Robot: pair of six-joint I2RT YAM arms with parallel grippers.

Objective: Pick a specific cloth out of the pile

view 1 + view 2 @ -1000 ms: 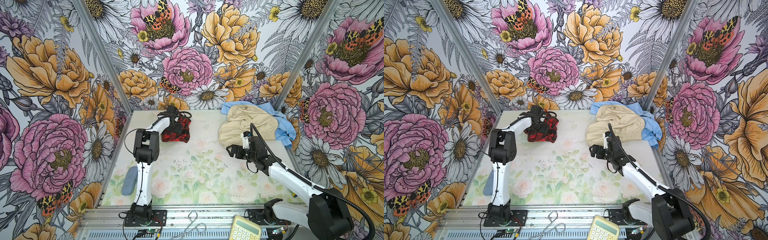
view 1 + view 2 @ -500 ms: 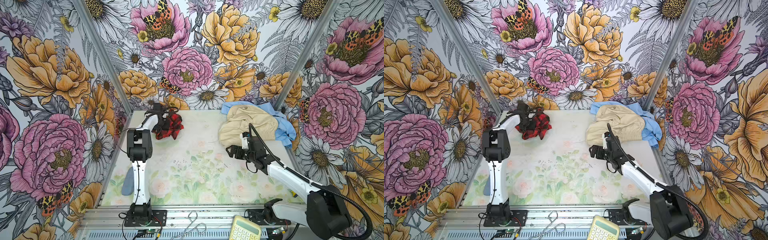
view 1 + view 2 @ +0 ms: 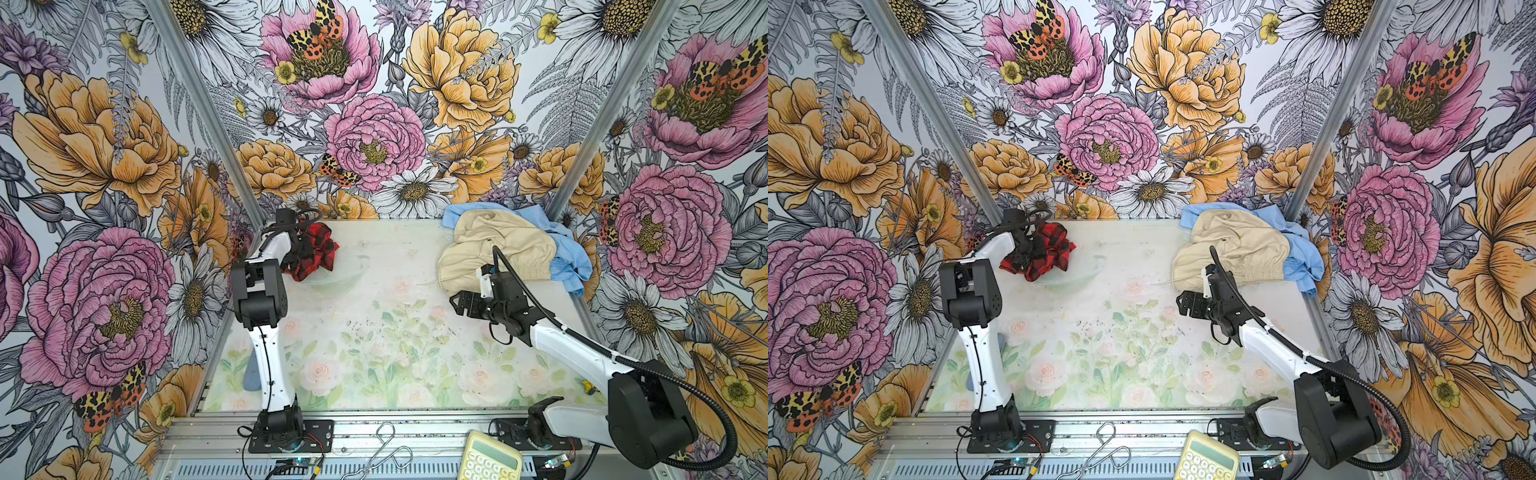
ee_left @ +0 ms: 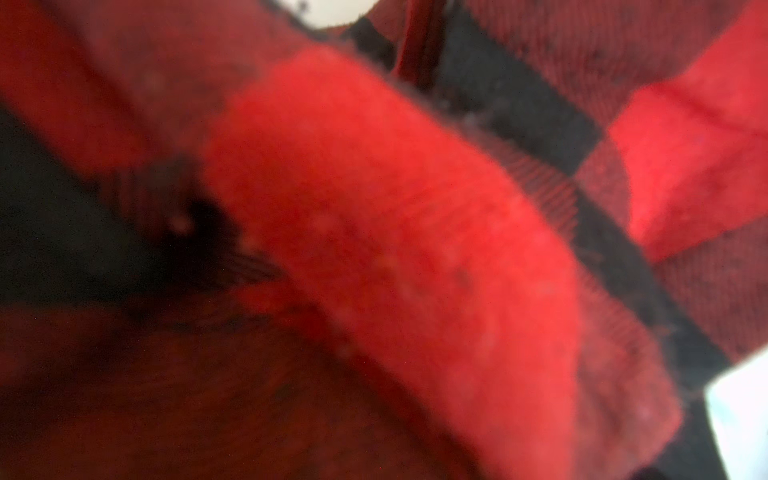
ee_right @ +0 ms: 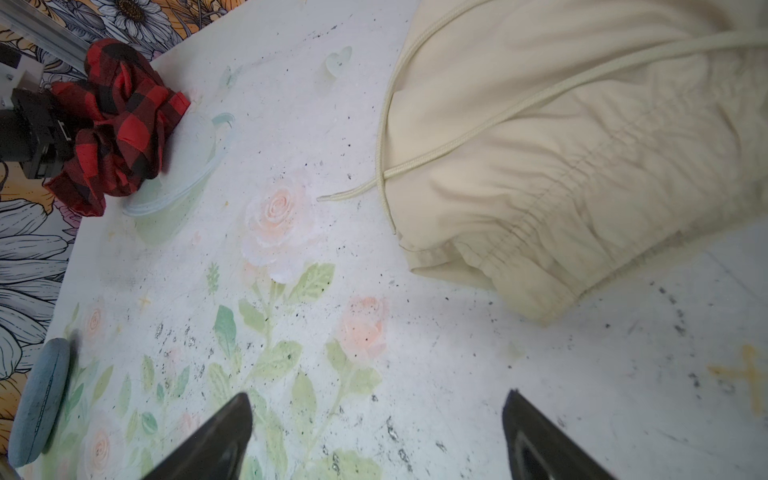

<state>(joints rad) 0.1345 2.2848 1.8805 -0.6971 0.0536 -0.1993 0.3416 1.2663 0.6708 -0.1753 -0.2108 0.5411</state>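
since a second ago the cloth (image 3: pixel 320 253) has slid left with the left jaws. it now sits bunched at the upper left of the counter (image 3: pixel 374 332), well apart from the pile (image 3: pixel 498 245) at upper right. left jaws are buried in the plaid folds, clamped on them — fabric fills the left wrist view. right jaws stand wide apart, empty, just below the pile's beige hem.

A robot test booth: flower-printed walls (image 3: pixel 104 137), aluminium frame posts (image 3: pixel 203 104), two arms (image 3: pixel 272 365) bolted to a rail (image 3: pixel 436 428).
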